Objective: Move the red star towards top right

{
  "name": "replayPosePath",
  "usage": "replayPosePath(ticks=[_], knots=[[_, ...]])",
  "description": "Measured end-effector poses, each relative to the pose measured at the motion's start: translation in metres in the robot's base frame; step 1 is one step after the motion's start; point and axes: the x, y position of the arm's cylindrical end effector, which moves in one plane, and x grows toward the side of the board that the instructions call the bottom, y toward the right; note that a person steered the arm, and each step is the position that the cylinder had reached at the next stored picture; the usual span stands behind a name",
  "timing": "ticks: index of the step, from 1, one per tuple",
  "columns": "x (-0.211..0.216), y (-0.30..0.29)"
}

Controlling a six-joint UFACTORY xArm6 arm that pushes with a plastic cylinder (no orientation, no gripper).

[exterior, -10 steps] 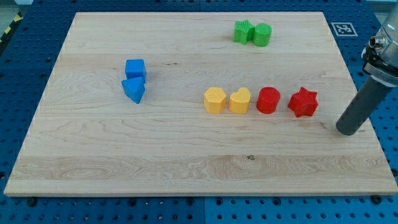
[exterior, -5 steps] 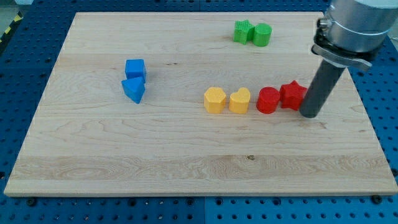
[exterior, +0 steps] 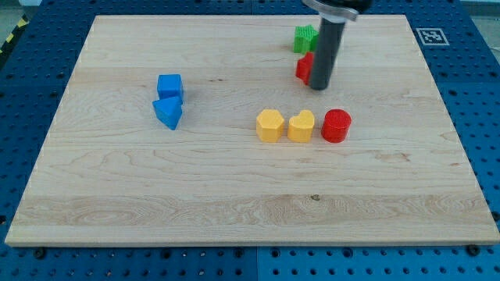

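Wooden board [exterior: 234, 195] on a blue perforated bench [exterior: 484, 94], one camera view. The dark rod descends from the view's top edge, where its upper part is cut off; my tip [exterior: 318, 87] rests on the board in the upper right area. The arm carries no claw — only the rod, so nothing is spread or pinched.

The red star [exterior: 304, 68] lies against the rod's left side, touching it, and is largely hidden — only a small red portion shows, so its star outline cannot be made out here. Just above it, a green star [exterior: 304, 37] is partly covered by the rod; whatever lies to its right is hidden.

Below, a row of three: yellow hexagon [exterior: 269, 125], yellow heart [exterior: 301, 126] a small gap away from it, and red cylinder [exterior: 337, 125] just beside. At the view's left, a blue cube [exterior: 169, 86] touches a blue triangular block [exterior: 168, 112] beneath it.

A black-and-white fiducial tag [exterior: 430, 35] sits on the bench beside the board's top right corner; it bears no legible writing.
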Motion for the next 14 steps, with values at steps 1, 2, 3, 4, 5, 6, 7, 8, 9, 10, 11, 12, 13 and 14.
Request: replayPosePath(ticks=[1,2,3,4,5,6,7,8,9,10,11,12,13,14], knots=[[-0.010,0.008],[-0.016,0.044],[-0.044,0.051],[-0.053,0.031],[-0.053,0.013],[-0.048,0.006],[-0.043,0.006],[-0.043,-0.006],[-0.041,-0.034],[-0.041,-0.059],[-0.026,-0.086],[-0.010,-0.108],[-0.005,-0.111],[0.003,-0.111]])
